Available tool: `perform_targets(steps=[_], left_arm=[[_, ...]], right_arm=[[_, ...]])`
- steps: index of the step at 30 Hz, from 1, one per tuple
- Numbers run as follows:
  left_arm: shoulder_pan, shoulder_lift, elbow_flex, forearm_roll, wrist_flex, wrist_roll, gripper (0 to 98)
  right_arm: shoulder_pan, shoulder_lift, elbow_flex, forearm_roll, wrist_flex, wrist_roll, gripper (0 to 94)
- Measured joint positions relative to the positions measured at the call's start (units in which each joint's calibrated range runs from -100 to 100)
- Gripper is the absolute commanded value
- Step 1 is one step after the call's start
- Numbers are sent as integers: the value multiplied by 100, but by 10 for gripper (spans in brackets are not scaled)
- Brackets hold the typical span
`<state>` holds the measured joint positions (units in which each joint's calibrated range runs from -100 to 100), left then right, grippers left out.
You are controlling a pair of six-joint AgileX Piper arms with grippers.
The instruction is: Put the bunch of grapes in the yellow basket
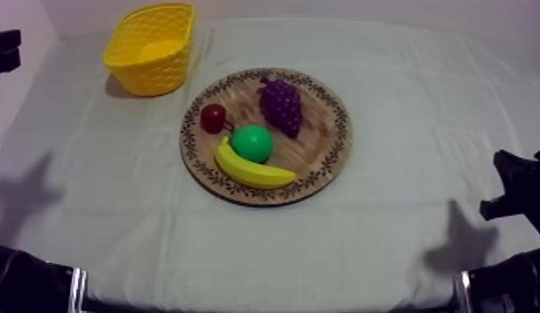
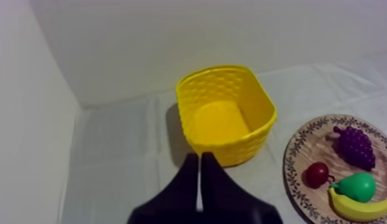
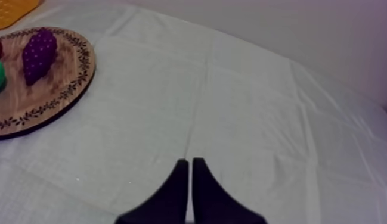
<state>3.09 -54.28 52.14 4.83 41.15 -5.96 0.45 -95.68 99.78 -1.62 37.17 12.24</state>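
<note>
Top view puts the bunch of grapes (image 1: 281, 106) on the wooden board (image 1: 321, 148), lying on the back right part of it, with nothing gripping or touching it. The small red fruit (image 1: 212, 117) sits near it, while the pear (image 1: 253, 143) and the banana (image 1: 252, 172) lie on the part of the board nearer the arms. The grapes look clear of all three. The yellow basket (image 1: 152, 73) stands upright and empty on the cloth-covered counter (image 1: 406, 233), apart from the board. In the left wrist view the left end effector (image 2: 200, 156) has its fingers together on nothing. The basket is straight ahead of it and close, and the board is off to its right with the grapes on the board's far part. In the right wrist view the right end effector (image 3: 189, 161) is likewise pressed together and empty. Bare cloth lies ahead of it, and the board and grapes are well off to its left. I judge that the task has not begun and the step in hand is the reach toward the grapes. The left arm looks better placed, because the basket lies just in front of it. Its next move would be to part the fingers, swing right past the basket and come down over the bunch from above. It should close across the width of the bunch and keep clear of the red fruit and pear alongside.
</note>
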Motion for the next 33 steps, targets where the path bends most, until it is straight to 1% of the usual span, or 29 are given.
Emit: perform_targets(steps=[3,5,10,14,22,25,31,33], left_arm=[[5,221,-209,122,113,-171,0],[34,371,-389,163,256,-281,0],[185,718,-878,191,673,-483,0],[355,1036,-1300,196,940,-556,0],[592,1610,-1853,185,1023,-646,0],[703,1846,-2089,72,1110,-632,0],[1114,2406,-2623,-368,1296,-352,0],[1277,2598,-2783,-483,1348,-256,0]], right_arm=[[0,0,0,0,0,0,5],[0,0,0,0,0,0,5],[0,0,0,0,0,0,5],[0,0,0,0,0,0,5],[0,0,0,0,0,0,5],[0,0,0,0,0,0,5],[0,0,0,0,0,-3,5],[0,0,0,0,0,-3,5]])
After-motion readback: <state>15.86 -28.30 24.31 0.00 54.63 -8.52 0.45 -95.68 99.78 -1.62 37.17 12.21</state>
